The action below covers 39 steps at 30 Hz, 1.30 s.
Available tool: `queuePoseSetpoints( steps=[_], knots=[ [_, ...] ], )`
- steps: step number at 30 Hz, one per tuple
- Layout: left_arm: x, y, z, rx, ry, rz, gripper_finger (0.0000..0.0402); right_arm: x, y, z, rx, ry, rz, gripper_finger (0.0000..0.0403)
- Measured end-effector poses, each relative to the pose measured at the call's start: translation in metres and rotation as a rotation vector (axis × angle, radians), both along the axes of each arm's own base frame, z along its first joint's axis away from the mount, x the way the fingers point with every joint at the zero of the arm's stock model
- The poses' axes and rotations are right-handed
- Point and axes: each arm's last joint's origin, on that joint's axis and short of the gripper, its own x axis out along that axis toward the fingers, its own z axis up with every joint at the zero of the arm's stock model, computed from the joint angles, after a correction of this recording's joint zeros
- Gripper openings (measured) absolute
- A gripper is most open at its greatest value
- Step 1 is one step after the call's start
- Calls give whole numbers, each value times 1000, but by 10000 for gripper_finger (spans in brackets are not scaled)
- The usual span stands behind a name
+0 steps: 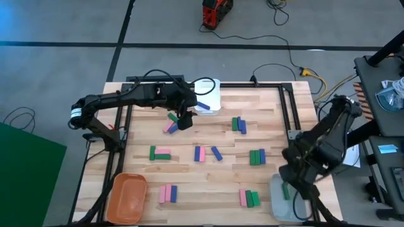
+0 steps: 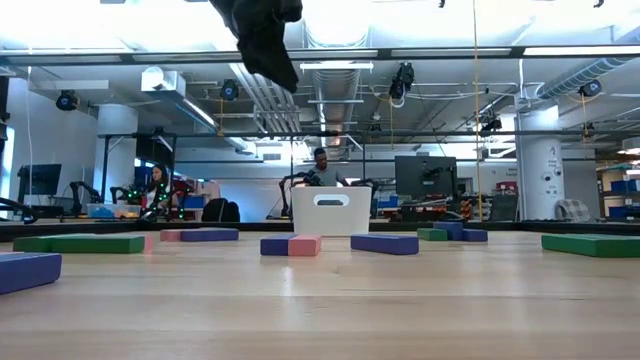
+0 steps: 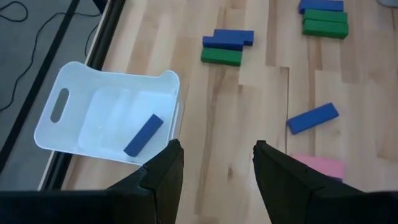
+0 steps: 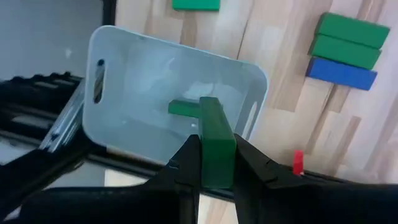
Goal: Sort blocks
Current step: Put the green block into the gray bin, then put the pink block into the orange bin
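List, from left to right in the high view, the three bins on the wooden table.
Orange plastic bin at the near left corner → white plastic bin at the far edge, holding a dark blue bar → grey plastic bin at the near right corner, with the right gripper above it, shut on a green bar.

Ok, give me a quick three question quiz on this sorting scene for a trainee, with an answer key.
1. True or false: the right gripper holds a green block above the grey bin.
2. What colour is the block in the white bin?
3. The left gripper is: A) shut on a pink block, B) open and empty, C) inside the orange bin.

Key: 1 true; 2 blue; 3 B.
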Motion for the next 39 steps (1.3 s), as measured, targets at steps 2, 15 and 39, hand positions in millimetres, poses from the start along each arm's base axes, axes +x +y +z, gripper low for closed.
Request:
queuePoseSetpoints(
  steps=[2,15,39],
  knots=[
    [0,0,-2,-4,5,3,171,-3,5,-8,-29,-22,-17,48],
    [0,0,-2,-13,2,14,170,1,18,-50,-98,19,-17,108],
    [0,0,-2,-22,0,20,170,15,18,-9,-53,-121,-100,91]
  ],
)
